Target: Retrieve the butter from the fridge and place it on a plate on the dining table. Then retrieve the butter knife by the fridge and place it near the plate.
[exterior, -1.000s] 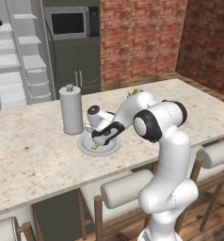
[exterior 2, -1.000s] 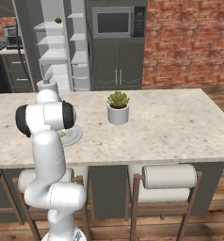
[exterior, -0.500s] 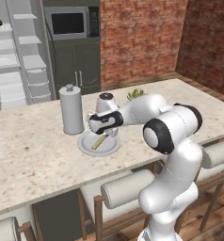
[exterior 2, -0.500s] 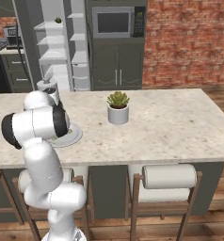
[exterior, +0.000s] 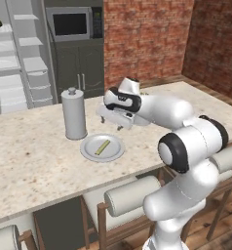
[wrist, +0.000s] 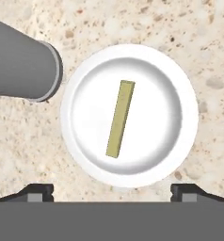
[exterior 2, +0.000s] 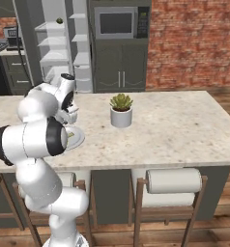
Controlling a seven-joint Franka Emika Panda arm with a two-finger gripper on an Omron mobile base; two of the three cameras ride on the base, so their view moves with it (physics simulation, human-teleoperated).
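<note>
The butter [wrist: 121, 118] is a pale yellow stick lying flat in the middle of the round light-grey plate [wrist: 180, 84]. The plate [exterior: 115, 151] rests on the beige speckled dining table [exterior: 35, 166], with the butter [exterior: 103, 147] on it. My gripper [exterior: 114, 123] hangs above the plate's right side, open and holding nothing. In the hand view its two dark fingertips [wrist: 38, 190] stand wide apart below the plate. The fridge [exterior: 15, 58] stands open at the back left, white shelves showing. The butter knife is out of view.
A tall grey canister [exterior: 74, 114] stands just behind and left of the plate. A small potted plant [exterior 2: 121, 110] sits mid-table. Cushioned stools [exterior: 132, 195] line the near edge. A dark cabinet holding a microwave [exterior: 71, 24] stands beside the fridge.
My gripper has lifted up and away from the plate with its jaws open. The butter stays lying on the plate.
</note>
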